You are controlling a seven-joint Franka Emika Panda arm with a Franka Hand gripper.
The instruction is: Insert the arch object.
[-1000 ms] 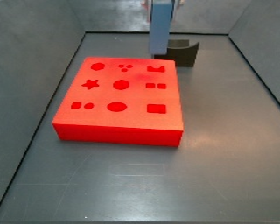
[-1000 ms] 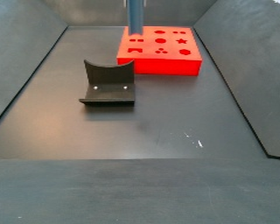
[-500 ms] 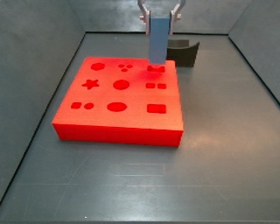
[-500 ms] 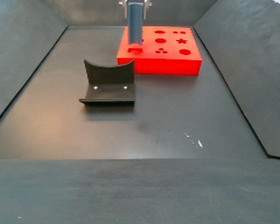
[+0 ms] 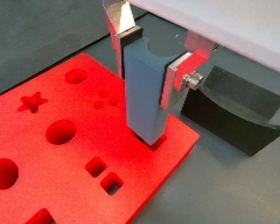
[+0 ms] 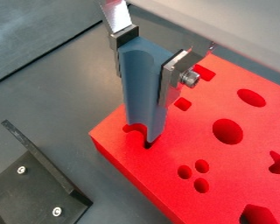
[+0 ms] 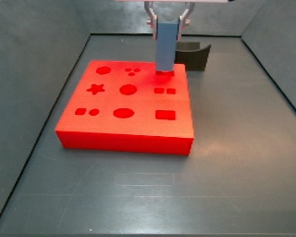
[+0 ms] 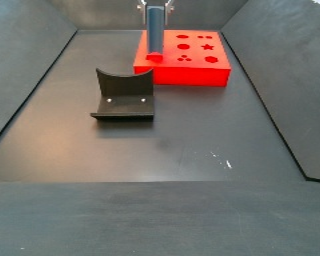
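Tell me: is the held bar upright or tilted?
Upright: the bar stands vertical in the gripper, jaws shut on it, lower end at the board.

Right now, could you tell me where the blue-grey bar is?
The blue-grey bar stands upright between the gripper fingers, its lower end at the red board's corner nearest the fixture.

The gripper (image 7: 168, 17) stands over the red board's (image 7: 126, 130) far right corner, clamping the upright blue-grey bar (image 7: 166, 46). Just beyond, the fixture (image 7: 195, 56) blocks passage. Open floor (image 7: 151, 194) lies near.
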